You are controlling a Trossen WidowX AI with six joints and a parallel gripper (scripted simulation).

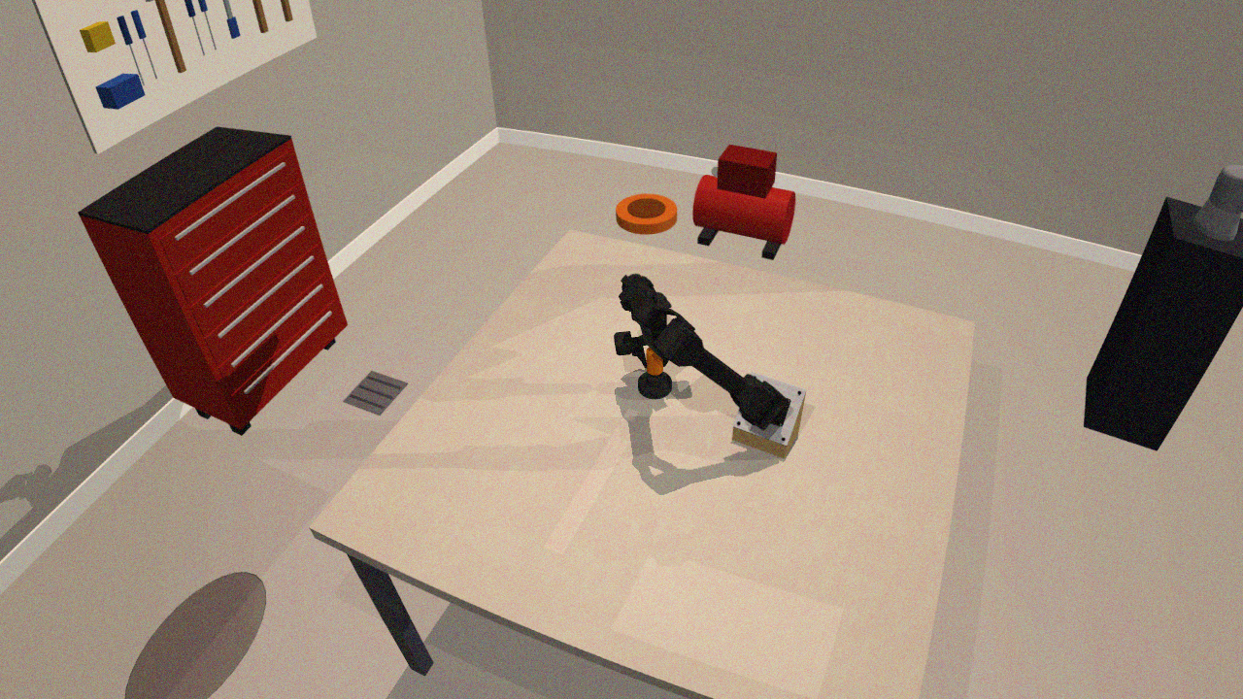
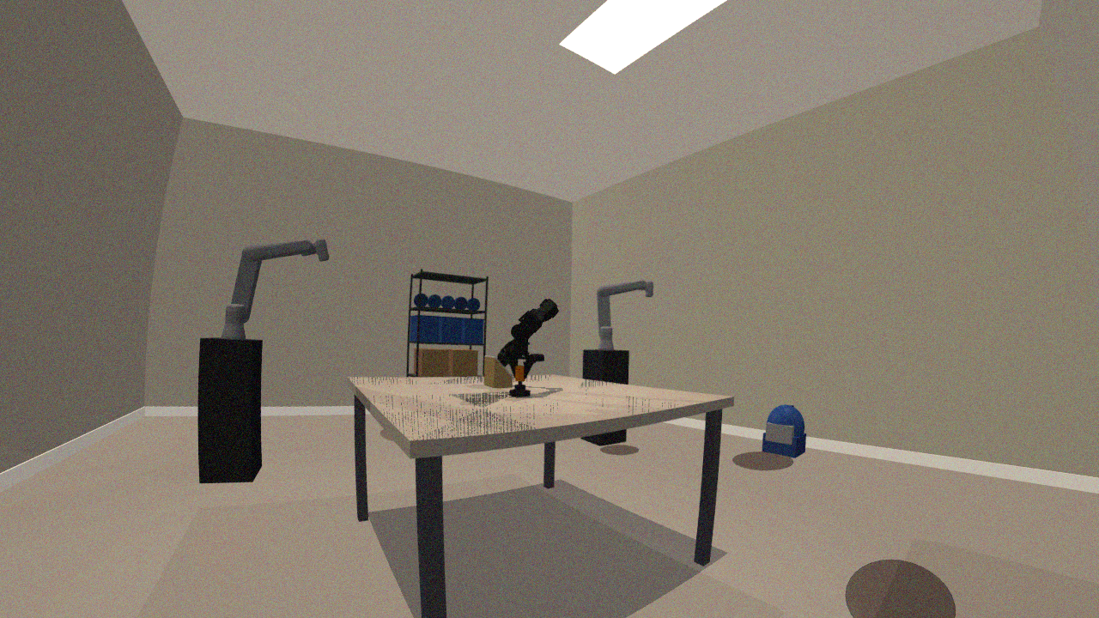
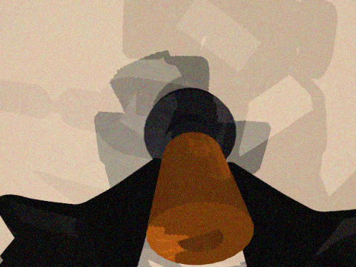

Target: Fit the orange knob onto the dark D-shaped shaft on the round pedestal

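Jaws part-open, clamping orange knob (image 1: 655,360) (image 2: 519,373) (image 3: 196,193) | arm (image 1: 714,363) (image 2: 526,329) bent, gripper (image 1: 647,349) (image 2: 520,370) (image 3: 193,166) above pedestal (image 1: 655,385) (image 2: 519,390) (image 3: 153,127)
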